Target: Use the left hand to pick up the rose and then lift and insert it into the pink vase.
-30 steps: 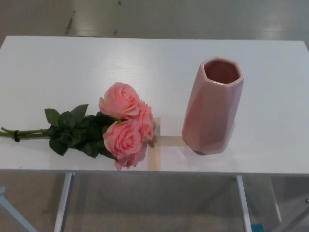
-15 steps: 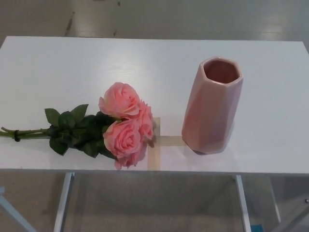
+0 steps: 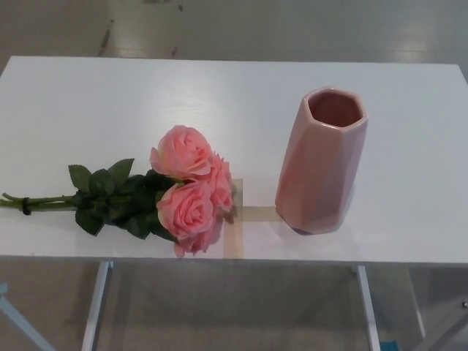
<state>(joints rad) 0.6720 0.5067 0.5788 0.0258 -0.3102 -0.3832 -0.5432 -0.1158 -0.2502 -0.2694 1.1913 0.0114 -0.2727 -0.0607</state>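
Pink vase (image 3: 322,161) upright on table (image 3: 110,95), visibly empty; rose (image 3: 186,189) lying beside; neither robot hand visible.

Looks like lab/test room: plain white tabletop (image 3: 110,102) on metal legs (image 3: 96,307), bare grey floor (image 3: 241,25), tan tape cross (image 3: 238,219) marking a spot on tabletop.

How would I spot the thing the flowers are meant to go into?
Look at the white rectangular table; on its right half stands a tall, glossy pink faceted vase, open at the top. Unlike the bunch of pink roses with green leaves lying flat to its left, it stands upright and is hollow.
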